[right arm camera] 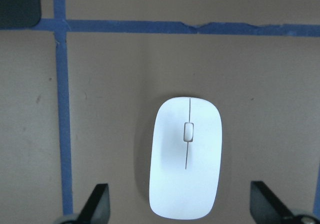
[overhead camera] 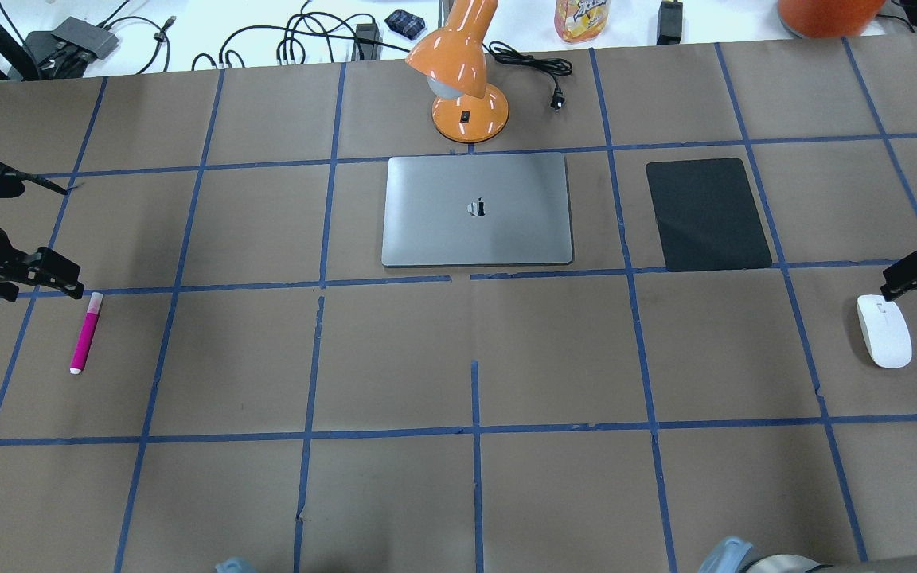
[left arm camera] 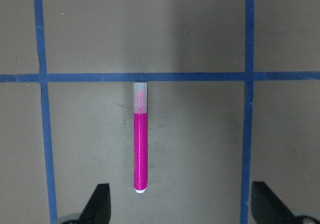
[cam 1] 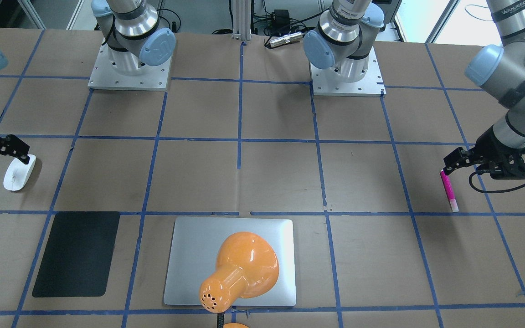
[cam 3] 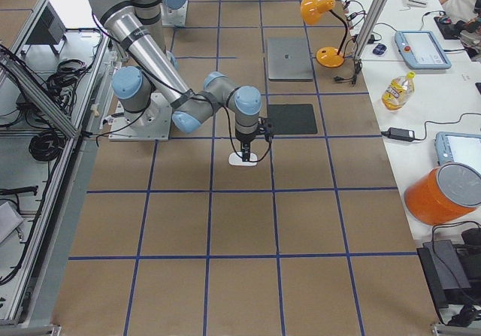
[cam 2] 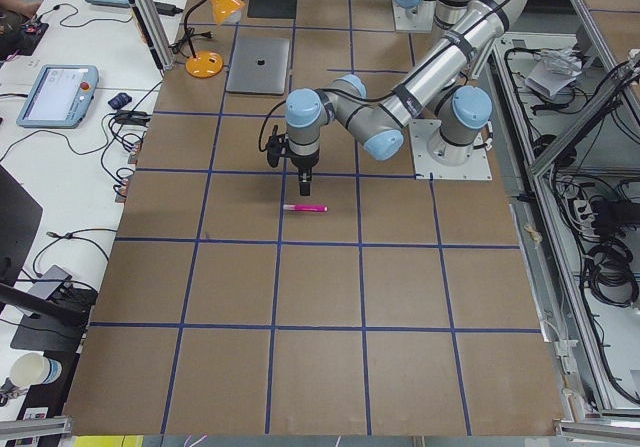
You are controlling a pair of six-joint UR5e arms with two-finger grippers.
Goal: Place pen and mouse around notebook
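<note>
Jaws apart, left and right. Beware off-centre closure: may roll pen (left arm camera: 140, 149) toward 3 o'clock, squirt smooth mouse (right arm camera: 186, 156) out.

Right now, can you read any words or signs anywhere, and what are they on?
Apple logo, no words: on the notebook.
Band on the left arm: letters too blurred to read.
Bottle label: too blurred.
Pen and mouse: no writing.

A robotics lab: paper-covered table (overhead camera: 395, 493) gridded with blue tape, teach pendant (cam 2: 55, 95) on side bench (cam 2: 40, 157).
</note>
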